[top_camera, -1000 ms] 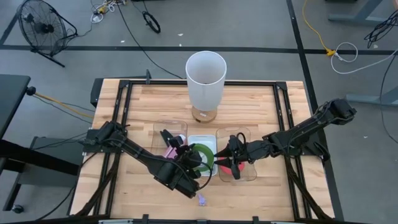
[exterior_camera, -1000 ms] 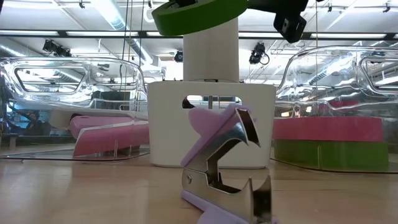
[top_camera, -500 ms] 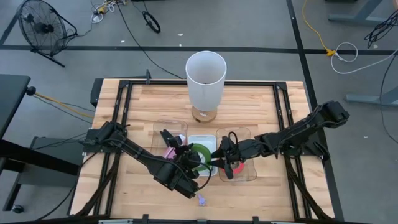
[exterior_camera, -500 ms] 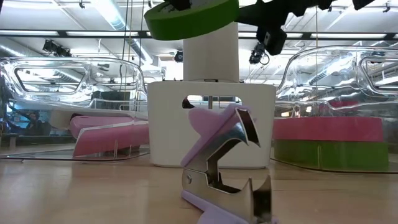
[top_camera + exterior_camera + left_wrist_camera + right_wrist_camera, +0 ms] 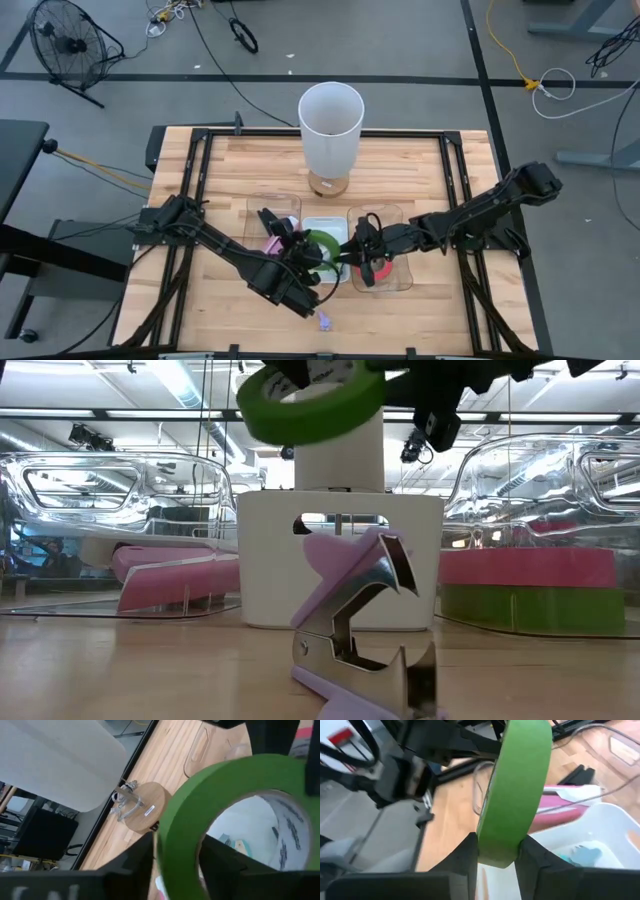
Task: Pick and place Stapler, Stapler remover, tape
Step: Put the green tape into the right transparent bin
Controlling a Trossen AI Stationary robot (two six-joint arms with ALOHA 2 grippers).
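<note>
— Where's the green tape (image 5: 312, 400) relative to each pincer?

— Up off the tabletop, between the two. The right pincer (image 5: 496, 851) pinches its rim edge-on; the left pincer (image 5: 176, 851) straddles the band opposite, whether gripping I cannot tell.

— Nearer arm?

— Both touch it.

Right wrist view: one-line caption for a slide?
Green ring of tape clasped on edge between the right gripper's dark fingers above a white bin.
</note>
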